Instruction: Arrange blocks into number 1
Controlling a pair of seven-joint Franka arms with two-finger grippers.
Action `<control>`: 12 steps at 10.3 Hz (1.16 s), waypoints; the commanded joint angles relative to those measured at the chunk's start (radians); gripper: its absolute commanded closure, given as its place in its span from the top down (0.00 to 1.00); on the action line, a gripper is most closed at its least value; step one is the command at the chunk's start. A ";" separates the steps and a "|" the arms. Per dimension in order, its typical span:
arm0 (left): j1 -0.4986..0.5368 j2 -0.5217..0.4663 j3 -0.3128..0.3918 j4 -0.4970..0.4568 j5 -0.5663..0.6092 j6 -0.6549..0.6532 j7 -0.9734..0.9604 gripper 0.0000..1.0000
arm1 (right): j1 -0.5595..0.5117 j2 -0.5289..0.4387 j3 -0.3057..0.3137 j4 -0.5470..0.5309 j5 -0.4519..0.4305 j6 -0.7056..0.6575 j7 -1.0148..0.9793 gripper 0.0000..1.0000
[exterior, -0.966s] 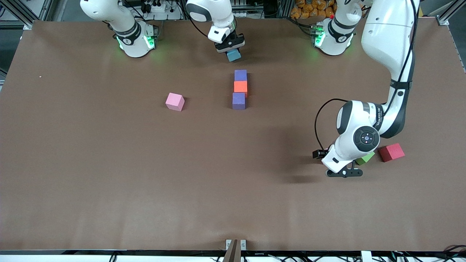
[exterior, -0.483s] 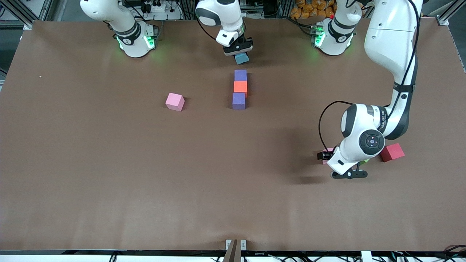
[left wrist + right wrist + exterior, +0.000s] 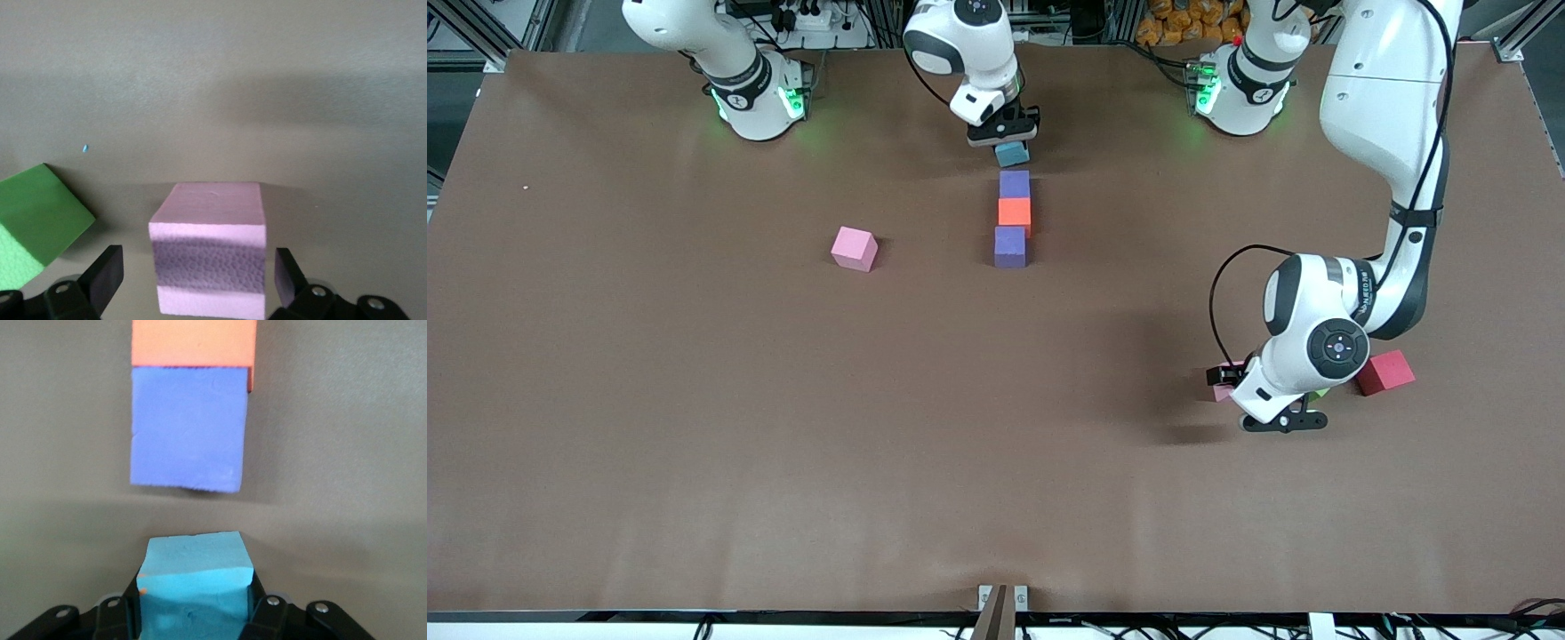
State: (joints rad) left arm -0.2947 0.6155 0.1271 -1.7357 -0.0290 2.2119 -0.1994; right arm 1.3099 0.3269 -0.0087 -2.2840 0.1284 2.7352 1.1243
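Column: purple block, orange block, purple block in line on the table.
Right gripper: clamped on the light blue block, just over the column's end nearest the bases.
Left gripper: fingers apart, straddling a pink block beside the green cube.
Second pink block: alone, toward the right arm's end.

My right arm comes off its base at the top of the table and bends down toward the middle, wrist pointing straight down. The right gripper is clamped on a light blue block, fingers pressing both sides.

My left arm arches high from its base, then folds back down at the elbow, so the wrist sits low near its own end of the table. The left gripper has its fingers spread wide, one on each side of a pink block, not touching it.
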 commanded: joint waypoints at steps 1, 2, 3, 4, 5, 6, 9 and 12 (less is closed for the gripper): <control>0.008 0.004 -0.001 -0.008 0.023 0.002 0.011 1.00 | -0.008 0.027 -0.013 0.041 -0.018 -0.006 0.022 0.33; 0.008 0.010 -0.001 -0.007 0.023 0.002 0.011 1.00 | -0.008 0.037 -0.020 0.050 -0.019 -0.008 0.020 0.34; 0.008 0.010 -0.001 -0.005 0.023 0.003 0.015 0.89 | -0.008 0.049 -0.022 0.063 -0.019 -0.008 0.020 0.34; 0.008 0.012 -0.001 -0.004 0.023 0.002 0.040 0.61 | -0.008 0.050 -0.025 0.067 -0.021 -0.008 0.020 0.34; 0.008 0.012 -0.003 0.001 0.023 0.003 0.076 0.37 | -0.009 0.050 -0.025 0.067 -0.024 -0.008 0.020 0.34; 0.008 0.010 -0.003 0.004 0.021 0.003 0.099 0.22 | -0.012 0.050 -0.027 0.067 -0.030 -0.008 0.020 0.38; -0.032 -0.009 -0.012 0.024 0.012 0.003 0.085 0.00 | -0.017 0.050 -0.045 0.066 -0.047 -0.012 0.017 0.45; -0.098 -0.046 -0.030 0.047 -0.070 0.000 -0.013 0.00 | -0.024 0.049 -0.051 0.067 -0.058 -0.020 0.020 0.86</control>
State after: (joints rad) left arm -0.3640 0.6052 0.1032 -1.6809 -0.0532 2.2171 -0.1630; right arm 1.3001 0.3660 -0.0629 -2.2333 0.0950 2.7251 1.1244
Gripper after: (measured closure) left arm 0.432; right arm 0.352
